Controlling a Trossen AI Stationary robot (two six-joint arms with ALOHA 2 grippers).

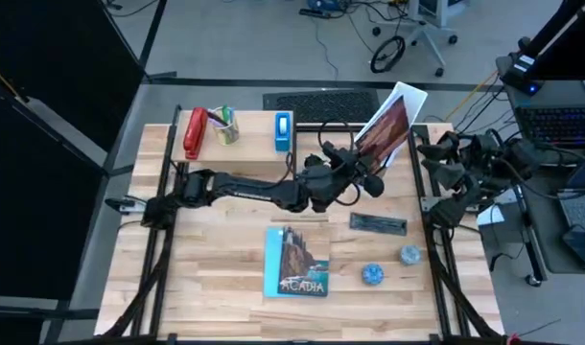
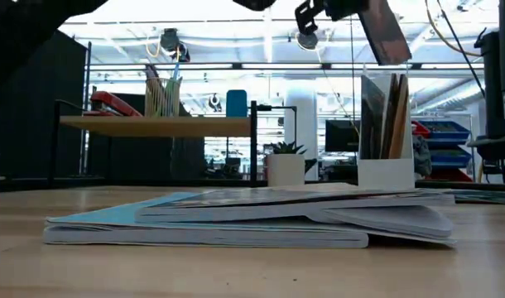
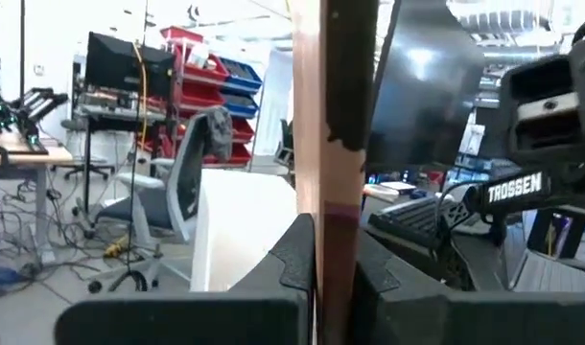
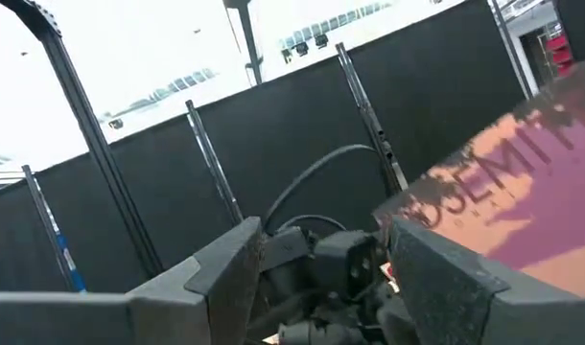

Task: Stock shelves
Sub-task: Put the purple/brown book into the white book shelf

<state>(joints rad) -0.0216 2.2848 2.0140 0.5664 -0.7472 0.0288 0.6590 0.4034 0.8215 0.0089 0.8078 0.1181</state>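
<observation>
My left gripper (image 1: pixel 362 161) reaches across the table's far middle and is shut on a reddish-brown book (image 1: pixel 388 126), which shows edge-on in the left wrist view (image 3: pixel 336 144). The book hangs above the white file holder (image 2: pixel 386 170), which has other books standing in it. The low wooden shelf (image 2: pixel 157 125) at the far left carries a red stapler (image 1: pixel 194 132), a pencil cup (image 1: pixel 224 125) and a blue item (image 1: pixel 284 130). My right gripper (image 1: pixel 434 158) waits open at the table's right edge, also seen in its wrist view (image 4: pixel 321 287). My left gripper pinches the book between its two fingers (image 3: pixel 294 264), one on each cover, at the book's lower end (image 3: pixel 337 240). The fingers come from the table's left side. The book is lifted clear and tilted, its lower end (image 2: pixel 391 51) just above the file holder's top.
A blue "ACADIA" book (image 1: pixel 297 261) lies flat at the table's near middle, filling the front of the low view (image 2: pixel 236 219). A dark flat bar (image 1: pixel 377 223) and two small round things (image 1: pixel 372 274) (image 1: pixel 409 254) lie to its right. A small potted plant (image 2: pixel 286 164) stands behind.
</observation>
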